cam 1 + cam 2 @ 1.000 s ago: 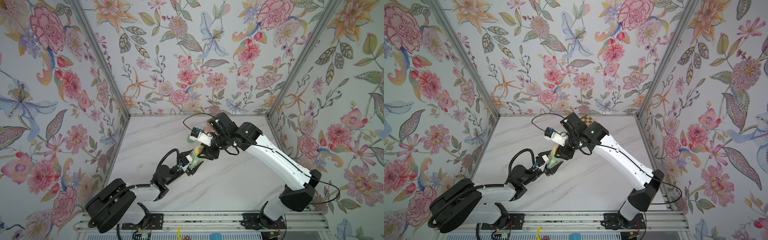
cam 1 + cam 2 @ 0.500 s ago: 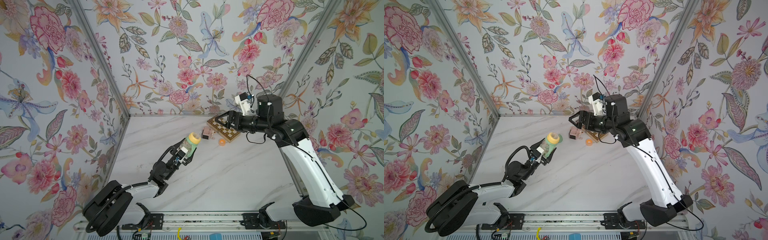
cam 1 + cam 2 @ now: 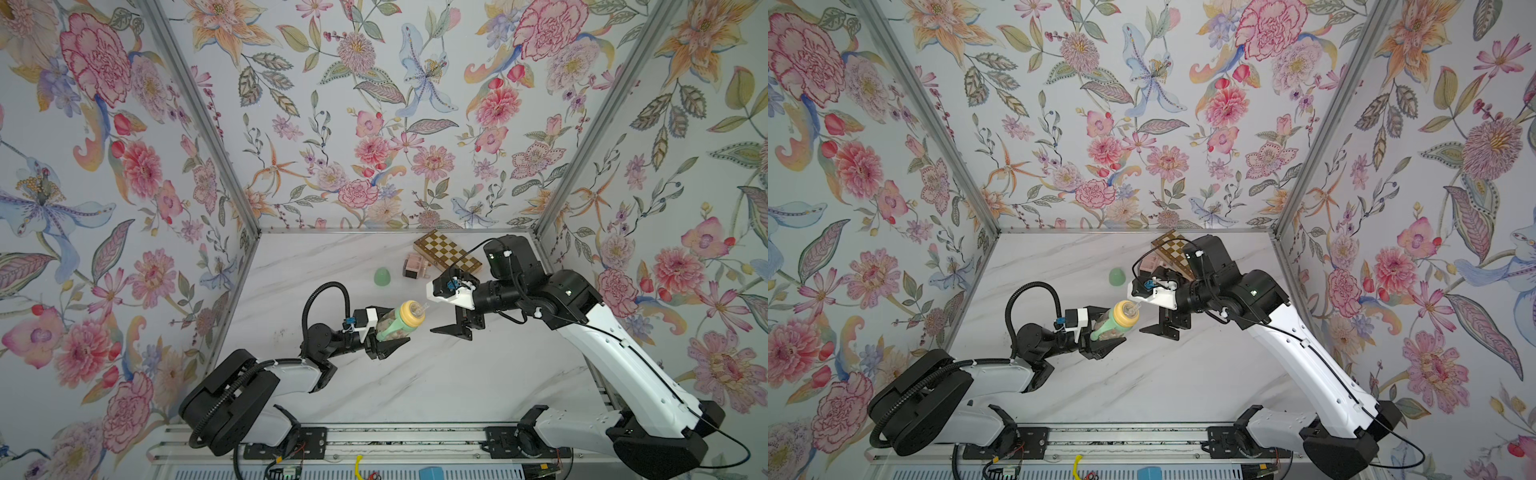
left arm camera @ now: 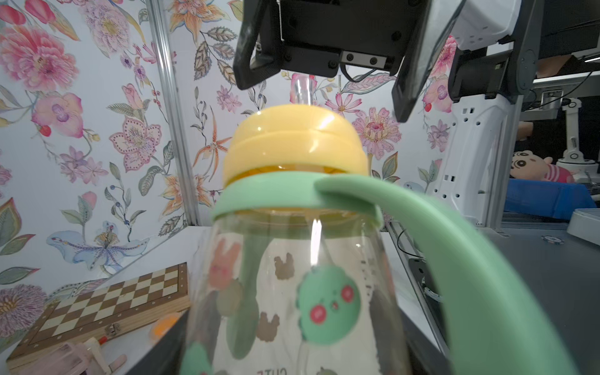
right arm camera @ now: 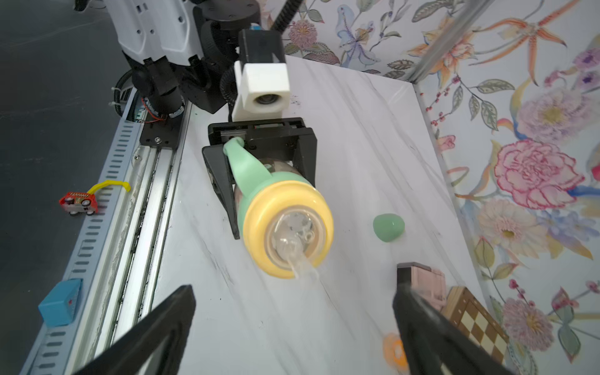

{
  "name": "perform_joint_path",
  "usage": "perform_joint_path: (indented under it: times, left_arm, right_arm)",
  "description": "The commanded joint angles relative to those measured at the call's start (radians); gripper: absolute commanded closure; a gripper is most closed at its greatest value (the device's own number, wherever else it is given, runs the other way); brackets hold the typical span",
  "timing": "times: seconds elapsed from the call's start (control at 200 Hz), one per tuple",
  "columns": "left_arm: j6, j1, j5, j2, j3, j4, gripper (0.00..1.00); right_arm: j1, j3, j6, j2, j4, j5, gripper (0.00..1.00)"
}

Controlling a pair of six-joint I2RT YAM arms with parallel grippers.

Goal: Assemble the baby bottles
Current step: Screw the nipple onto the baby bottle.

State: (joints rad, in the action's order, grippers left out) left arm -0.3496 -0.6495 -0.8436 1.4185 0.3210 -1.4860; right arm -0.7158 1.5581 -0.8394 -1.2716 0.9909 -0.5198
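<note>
The baby bottle (image 3: pixel 392 328) hangs tilted above the table, with my left gripper (image 3: pixel 388 332) shut on its clear printed body (image 4: pixel 292 292). A mint-green handled collar (image 4: pixel 276 194) and a yellow nipple ring (image 5: pixel 289 224) sit on its neck, and a clear nipple points at my right gripper (image 3: pixel 436 309). That gripper (image 5: pixel 293 289) stands open just in front of the nipple, holding nothing. In both top views the mint-green dome cap (image 3: pixel 382 277) (image 3: pixel 1117 276) lies alone on the table behind the bottle.
A pink-and-black perfume bottle (image 3: pixel 417 267) and a wooden chessboard box (image 3: pixel 449 251) lie at the back right, near the wall. A small orange piece (image 5: pixel 394 350) lies by them. A red toy car (image 5: pixel 78 201) and a blue block (image 5: pixel 60 302) rest beside the front rail.
My right gripper let go at the bottle's top, swung away to the back right by the chessboard, and has come back open in front of the nipple. The left gripper kept the bottle throughout.
</note>
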Motion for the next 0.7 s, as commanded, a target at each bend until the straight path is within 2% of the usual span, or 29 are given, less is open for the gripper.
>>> perform_joint_path:
  times: [0.0, 0.295, 0.696]
  left_arm:
    - [-0.037, -0.008, -0.051, 0.005, 0.007, -0.135, 1.0]
    - [-0.032, -0.011, -0.056, 0.002, 0.005, -0.126, 1.0]
    - [-0.021, -0.012, -0.062, 0.006, 0.02, -0.099, 1.0]
  right_arm:
    - [-0.027, 0.036, -0.133, -0.037, 0.048, -0.016, 0.06]
    - [-0.056, 0.068, -0.146, -0.125, 0.075, -0.014, 0.18]
    - [-0.073, 0.065, -0.128, -0.147, 0.075, -0.015, 0.43]
